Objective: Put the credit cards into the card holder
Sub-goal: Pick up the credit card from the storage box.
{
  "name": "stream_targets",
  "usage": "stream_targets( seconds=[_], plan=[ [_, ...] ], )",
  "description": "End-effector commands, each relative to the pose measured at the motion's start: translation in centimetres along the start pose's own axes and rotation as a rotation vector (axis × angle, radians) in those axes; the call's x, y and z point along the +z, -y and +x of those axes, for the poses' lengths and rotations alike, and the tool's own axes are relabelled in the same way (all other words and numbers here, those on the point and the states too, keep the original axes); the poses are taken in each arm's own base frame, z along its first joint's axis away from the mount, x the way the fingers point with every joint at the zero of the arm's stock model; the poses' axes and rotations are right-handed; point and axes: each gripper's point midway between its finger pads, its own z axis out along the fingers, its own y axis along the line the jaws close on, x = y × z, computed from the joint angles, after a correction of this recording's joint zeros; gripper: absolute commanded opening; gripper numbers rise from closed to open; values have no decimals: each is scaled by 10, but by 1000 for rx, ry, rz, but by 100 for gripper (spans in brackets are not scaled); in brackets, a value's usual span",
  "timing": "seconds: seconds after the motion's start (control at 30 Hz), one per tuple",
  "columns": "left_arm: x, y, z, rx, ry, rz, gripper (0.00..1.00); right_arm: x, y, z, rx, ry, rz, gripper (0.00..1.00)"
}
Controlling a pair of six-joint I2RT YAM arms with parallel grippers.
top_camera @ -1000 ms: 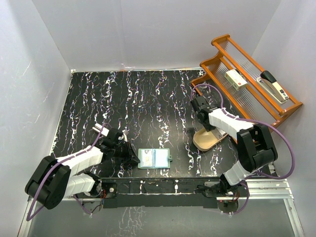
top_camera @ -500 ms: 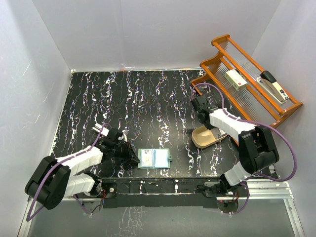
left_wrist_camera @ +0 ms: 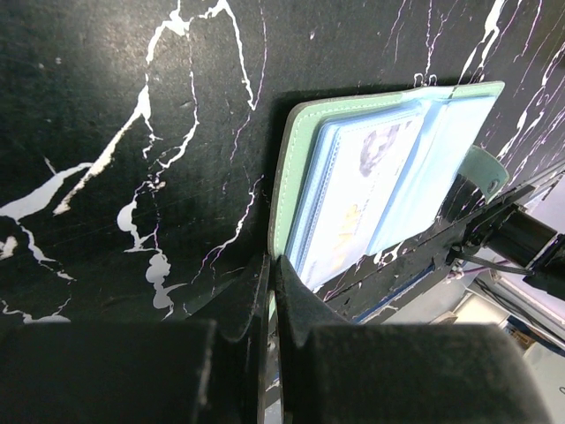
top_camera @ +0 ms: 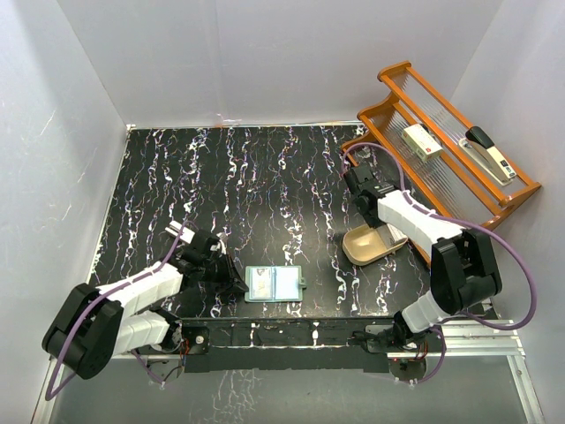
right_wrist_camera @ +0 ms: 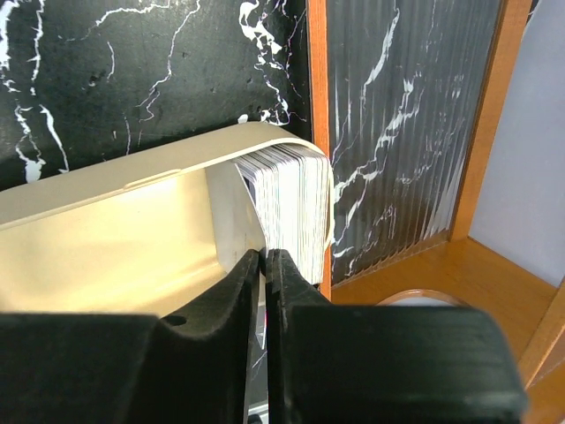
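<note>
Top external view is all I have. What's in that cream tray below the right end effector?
Observer: A stack of credit cards stands on edge in a corner of the cream tray, beside the wooden rack.
Operator: Has it got one?
Observer: The right end effector is shut at the stack's near edge. I cannot tell whether a card is pinched.
Operator: And the left side?
Observer: The left end effector seems shut on the cover edge of the open card holder.
</note>
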Motion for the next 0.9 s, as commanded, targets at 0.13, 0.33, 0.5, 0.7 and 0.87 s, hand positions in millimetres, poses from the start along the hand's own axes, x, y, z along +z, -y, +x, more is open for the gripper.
stream_targets(
  seconds=[0.13, 0.33, 0.5, 0.7, 0.87],
  plan=[
    [-9, -2, 0, 11, 27, -27, 3, -39, 14, -14, 85, 71, -58, 0],
    [-15, 3, -2, -11, 45, -17, 28, -66, 11, -27, 159, 150, -141, 0],
    [-25, 13, -12, -21, 93, -20, 49, -99, -4, -47, 273, 256, -303, 0],
    [-50, 33, -30, 7, 178, -21, 63, -153, -56, -79, 413, 418, -651, 0],
    [-76, 67, -40, 66, 205, 48, 93, -202, -108, -101, 500, 525, -905, 0]
  ],
)
